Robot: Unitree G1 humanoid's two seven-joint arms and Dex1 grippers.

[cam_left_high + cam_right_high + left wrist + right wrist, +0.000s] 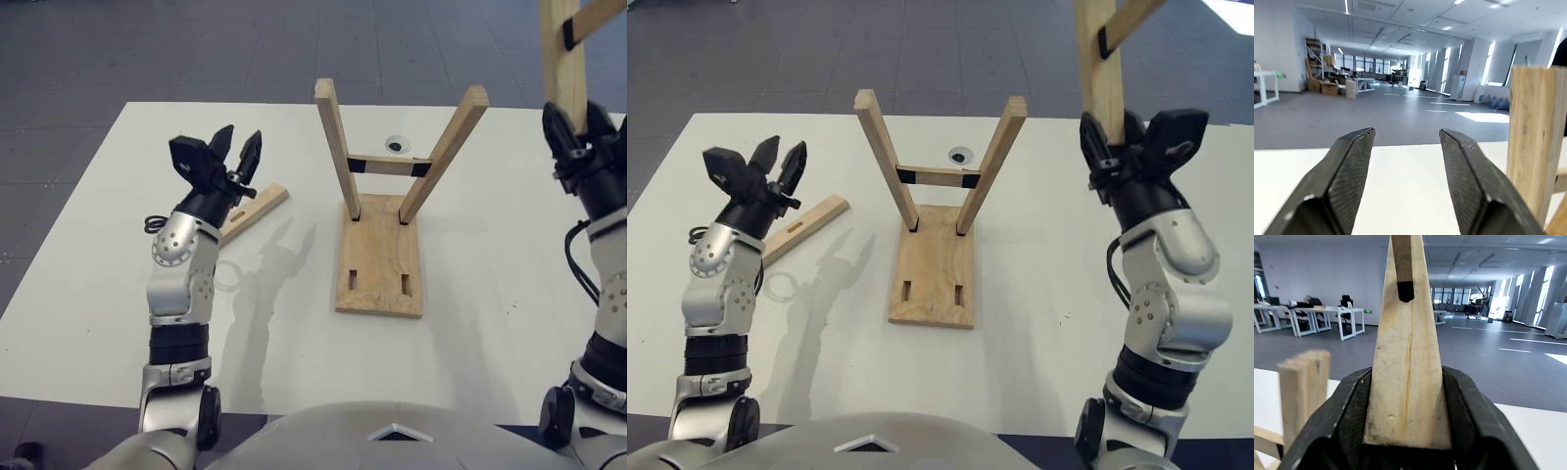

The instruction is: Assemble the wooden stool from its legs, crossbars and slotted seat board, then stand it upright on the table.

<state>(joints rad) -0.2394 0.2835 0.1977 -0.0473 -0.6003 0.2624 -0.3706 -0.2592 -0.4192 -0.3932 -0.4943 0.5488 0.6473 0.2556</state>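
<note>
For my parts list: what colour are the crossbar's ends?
Black crossbar ends, best in left eye view.

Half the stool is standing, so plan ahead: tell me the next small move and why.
Probably swing the right gripper across and hand its raised leg frame to the left gripper. That frame is held raised to the right, one leg pair already stands at the board's far end, and the two near slots are empty.

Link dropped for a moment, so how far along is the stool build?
Done: one leg pair with the first crossbar stands in the far slots of the seat board. In hand: the right hand is shut on a second leg bearing the second crossbar, held high; the left hand is open above the table. Left: the loose leg on the table, the two empty near slots, then turning the stool upright.
</note>
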